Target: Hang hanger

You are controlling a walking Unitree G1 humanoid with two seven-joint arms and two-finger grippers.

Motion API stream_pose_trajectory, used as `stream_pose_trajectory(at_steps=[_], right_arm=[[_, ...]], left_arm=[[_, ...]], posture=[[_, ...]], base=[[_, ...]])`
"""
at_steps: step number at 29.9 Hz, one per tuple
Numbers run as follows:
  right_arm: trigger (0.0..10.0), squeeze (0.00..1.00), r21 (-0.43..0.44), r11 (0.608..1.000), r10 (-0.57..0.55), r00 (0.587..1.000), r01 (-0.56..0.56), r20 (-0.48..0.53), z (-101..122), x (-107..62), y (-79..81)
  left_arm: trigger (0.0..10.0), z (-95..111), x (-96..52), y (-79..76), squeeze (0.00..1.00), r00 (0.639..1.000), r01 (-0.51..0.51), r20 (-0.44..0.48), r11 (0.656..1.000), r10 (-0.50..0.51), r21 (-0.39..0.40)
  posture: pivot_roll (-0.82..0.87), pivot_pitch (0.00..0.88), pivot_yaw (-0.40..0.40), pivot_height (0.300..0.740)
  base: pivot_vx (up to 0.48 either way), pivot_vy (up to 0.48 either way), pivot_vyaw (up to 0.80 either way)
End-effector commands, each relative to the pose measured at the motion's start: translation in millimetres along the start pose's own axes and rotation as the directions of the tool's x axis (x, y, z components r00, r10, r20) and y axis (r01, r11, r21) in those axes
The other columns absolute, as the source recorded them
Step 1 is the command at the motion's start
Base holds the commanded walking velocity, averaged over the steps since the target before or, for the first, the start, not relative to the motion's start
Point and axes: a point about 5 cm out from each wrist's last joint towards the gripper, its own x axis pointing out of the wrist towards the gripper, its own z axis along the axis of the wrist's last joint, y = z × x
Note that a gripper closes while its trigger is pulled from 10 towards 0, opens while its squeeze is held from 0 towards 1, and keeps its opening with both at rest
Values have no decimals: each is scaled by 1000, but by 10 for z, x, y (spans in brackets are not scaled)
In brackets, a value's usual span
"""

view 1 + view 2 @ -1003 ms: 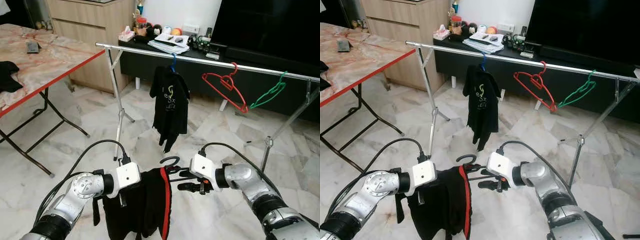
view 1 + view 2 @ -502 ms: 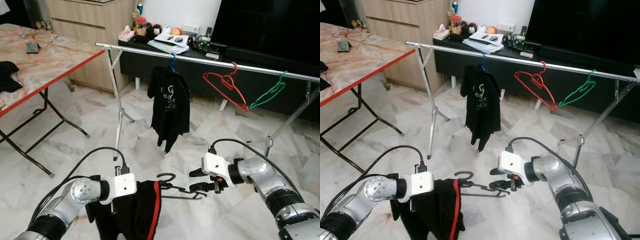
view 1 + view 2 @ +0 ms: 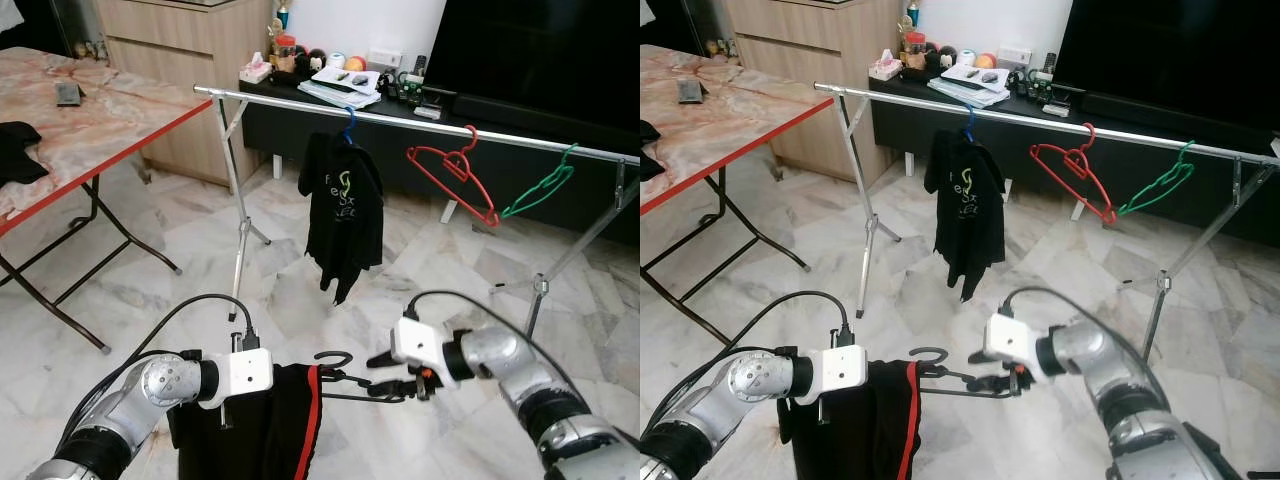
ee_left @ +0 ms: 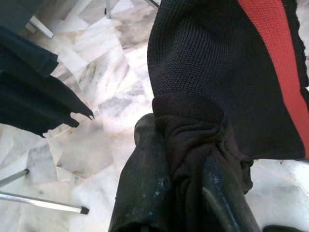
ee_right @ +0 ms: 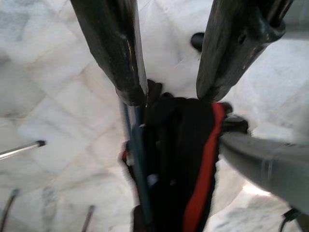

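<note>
- Since the earlier frames the right end effector [image 3: 392, 376] has been brought slightly back toward the dark hanger [image 3: 345, 370], and the black garment with the red stripe [image 3: 270, 425] has been let down so that it hangs lower in front of the robot.
- The garment is bunched and pinched between the closed fingers of the left end effector [image 4: 186, 193], as the left wrist view shows; its red stripe hangs clear beside the grip.
- The hanger is held low in front of the robot above the marble floor [image 3: 160, 300], its hook turned upward just beside the garment's top and its bare arm reaching toward the right end effector.
- In the right wrist view the right end effector's fingers [image 5: 113, 53] stand apart, with one tip touching the hanger's thin bar; nothing is clamped between them.
- The clothes rail [image 3: 420, 118] stands well apart from the load, carrying a black T-shirt [image 3: 342, 215] on a blue hanger, a red hanger [image 3: 450, 180] and a green hanger [image 3: 540, 185].
- The step in hand is judged to be the settling of the garment on the hanger before hanging.
- The next move is judged to call for a firm right-hand grip on the hanger, then a lift so that the hook is carried over a free stretch of the rail, probably near its left end.
</note>
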Motion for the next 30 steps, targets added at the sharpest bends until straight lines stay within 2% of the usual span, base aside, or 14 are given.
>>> stream_pose_trajectory(at_steps=[1,4,7,15,25,30], right_arm=[[10000,0,16,1000,21,999,-21,-28,-58,-3,31],[10000,0,17,1000,23,999,-22,-39,-76,1,40],[10000,0,1,999,-33,997,33,-74,-129,31,46],[10000,0,-13,985,-173,984,172,-52,-92,87,-18],[10000,0,-14,984,-176,982,176,-60,-112,137,7],[10000,0,-32,971,-240,969,238,-52,-92,131,-32]], left_arm=[[10000,120,-1,102,0,998,-28,55,999,26,34],[10000,124,2,106,0,998,-28,56,999,27,33],[10000,164,26,138,0,997,-38,66,999,35,37],[10000,230,54,160,0,995,-42,88,998,38,47],[10000,247,58,161,0,995,-36,95,998,31,48],[10000,264,67,160,0,994,-35,103,998,30,44]], posture=[[127,51,-101,740],[126,51,-101,740],[128,50,-102,740],[131,49,-101,740],[133,46,-99,740],[134,45,-99,740]], base=[[0,0,0],[0,0,0],[0,0,0],[0,0,0],[0,0,0],[0,0,0]])
